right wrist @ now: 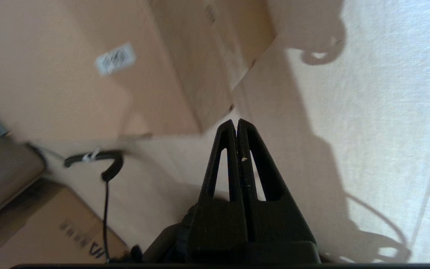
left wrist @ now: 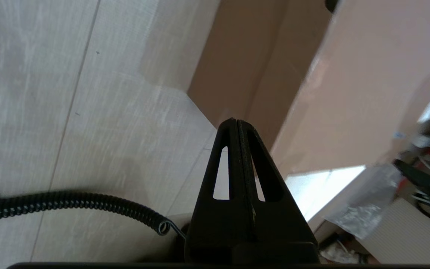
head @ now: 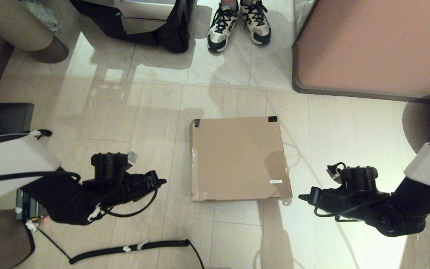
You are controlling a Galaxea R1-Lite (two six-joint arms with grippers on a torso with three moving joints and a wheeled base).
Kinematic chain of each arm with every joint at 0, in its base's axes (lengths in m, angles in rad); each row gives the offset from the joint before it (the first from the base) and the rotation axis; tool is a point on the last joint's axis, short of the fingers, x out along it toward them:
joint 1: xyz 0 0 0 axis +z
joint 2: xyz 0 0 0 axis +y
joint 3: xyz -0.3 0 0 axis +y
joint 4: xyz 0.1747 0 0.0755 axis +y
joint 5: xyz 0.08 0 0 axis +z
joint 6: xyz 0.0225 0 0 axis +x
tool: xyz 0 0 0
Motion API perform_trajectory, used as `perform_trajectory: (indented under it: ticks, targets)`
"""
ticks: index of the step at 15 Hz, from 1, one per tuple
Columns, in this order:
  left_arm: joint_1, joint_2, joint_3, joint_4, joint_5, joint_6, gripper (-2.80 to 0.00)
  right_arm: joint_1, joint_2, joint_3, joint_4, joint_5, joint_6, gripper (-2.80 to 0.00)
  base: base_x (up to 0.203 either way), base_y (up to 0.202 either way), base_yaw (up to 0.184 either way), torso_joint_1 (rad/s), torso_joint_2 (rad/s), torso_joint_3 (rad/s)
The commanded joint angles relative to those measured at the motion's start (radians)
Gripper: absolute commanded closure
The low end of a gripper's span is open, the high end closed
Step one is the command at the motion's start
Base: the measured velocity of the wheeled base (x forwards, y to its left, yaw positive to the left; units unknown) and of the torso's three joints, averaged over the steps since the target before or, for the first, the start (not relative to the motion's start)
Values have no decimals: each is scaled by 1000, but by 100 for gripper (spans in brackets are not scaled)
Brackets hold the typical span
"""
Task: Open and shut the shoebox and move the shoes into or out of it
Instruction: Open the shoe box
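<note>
The shoebox (head: 239,158) sits closed on the floor; the left gripper (head: 161,182) and right gripper (head: 304,197) flank it, both pinched together, empty. Closed tips may shove the shoebox rather than catch its lid

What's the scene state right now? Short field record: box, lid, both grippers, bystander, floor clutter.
box: shoebox flat on the floor, centred between both arms
lid: closed; white sticker near its right front corner
left gripper: shut, empty, beside the box's left side, apart from it
right gripper: shut, empty, off the box's right front corner, not touching
task shoes: none in view
bystander: person's feet in white-and-black sneakers beyond the box
floor clutter: coiled black cable in front of the left arm
</note>
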Motion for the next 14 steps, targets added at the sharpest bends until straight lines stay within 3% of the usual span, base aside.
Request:
perform_trajectory:
  ticks: [1, 5, 14]
  targets:
    - [-22, 1, -81, 67, 19, -3, 0, 7, -13, -99, 86, -29, 2, 0, 0, 0, 0, 0, 0, 0]
    - [-65, 36, -239, 239, 94, 34, 0, 19, 35, -286, 263, -49, 0, 0, 0, 0, 0, 0, 0, 0]
    - [-146, 203, -428, 252, 172, 42, 0, 47, 158, -390, 276, -50, -4, 0, 0, 0, 0, 0, 0, 0]
